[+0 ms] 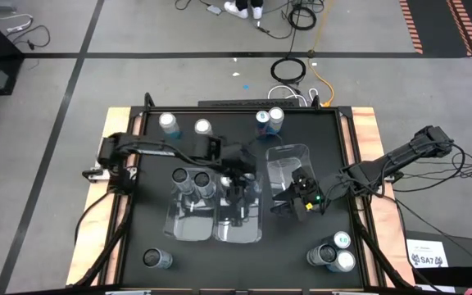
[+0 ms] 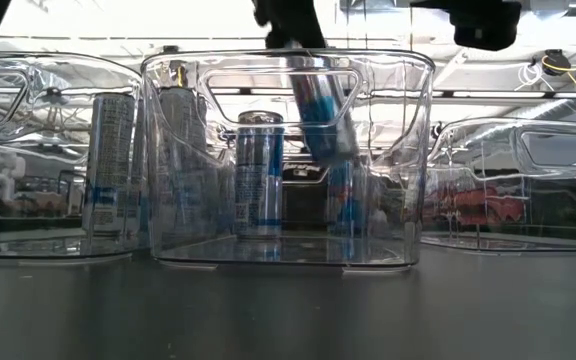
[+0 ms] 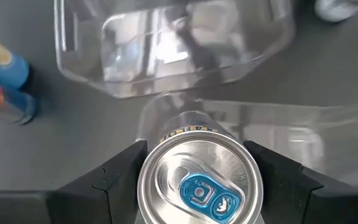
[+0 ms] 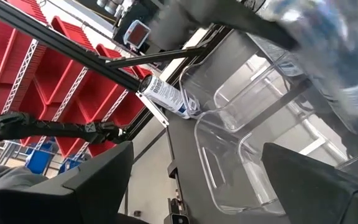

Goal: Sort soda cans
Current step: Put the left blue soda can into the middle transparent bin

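The left end effector [image 3: 197, 186] is clenched on a blue-and-white can [image 3: 199, 185], one finger on each side of the can body, the blue pull tab facing the wrist camera. In the high view the left end effector [image 1: 238, 182] hangs above the middle bin [image 1: 238, 231]; the low view shows the held can [image 2: 318, 105] tilted inside that bin's walls, beside a standing can [image 2: 259, 172] of the same kind.

The right end effector [image 1: 303, 190] is released and empty, fingers spread, hovering over the right bin [image 1: 287, 156].

The left bin [image 1: 188, 225] holds two dark-topped cans [image 1: 192, 179]. Loose cans remain on the tabletop [image 1: 383, 188]: a group at the far edge [image 1: 270, 120], one at the near left [image 1: 157, 259], a group at the near right [image 1: 334, 256].

Hazards, judged from this position:
- Tilted release: the held can may land on its edge, topple and roll inside the bin
- Descent near the standing can: contact could knock it over
- Fingers close to the bin wall: a snag could shift or lift the bin
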You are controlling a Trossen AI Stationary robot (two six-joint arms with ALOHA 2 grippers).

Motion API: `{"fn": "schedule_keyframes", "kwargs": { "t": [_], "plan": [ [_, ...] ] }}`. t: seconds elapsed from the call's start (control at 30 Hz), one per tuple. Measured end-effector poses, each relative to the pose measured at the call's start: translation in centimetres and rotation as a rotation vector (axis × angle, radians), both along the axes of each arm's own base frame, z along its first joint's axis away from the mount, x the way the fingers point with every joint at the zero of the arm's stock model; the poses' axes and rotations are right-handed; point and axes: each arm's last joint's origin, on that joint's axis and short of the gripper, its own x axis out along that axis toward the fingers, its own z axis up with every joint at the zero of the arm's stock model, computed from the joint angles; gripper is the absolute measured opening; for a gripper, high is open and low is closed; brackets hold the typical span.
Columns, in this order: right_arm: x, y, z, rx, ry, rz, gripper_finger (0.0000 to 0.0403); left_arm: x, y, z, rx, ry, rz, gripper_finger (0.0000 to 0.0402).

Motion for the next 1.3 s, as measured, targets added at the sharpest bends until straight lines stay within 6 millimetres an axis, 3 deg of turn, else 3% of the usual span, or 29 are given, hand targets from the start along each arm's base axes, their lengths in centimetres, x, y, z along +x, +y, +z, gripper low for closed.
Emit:
{"fn": "schedule_keyframes", "kwargs": {
  "t": [0.2,0.37,1.3],
  "plan": [
    [0.0,0.0,0.0,-0.003,-0.001,0.0,0.035,1.6,-0.1,-3.2,0.048,0.086,0.02,0.0254],
    [0.0,0.0,0.0,-0.003,-0.001,0.001,0.035,2.1,-0.4,-4.5,0.05,0.124,0.012,0.0254],
    [-0.3,0.7,0.0,-0.001,-0.002,0.027,0.035,2.6,-0.5,-4.6,0.0,0.084,0.087,0.0256]
  ]
}}
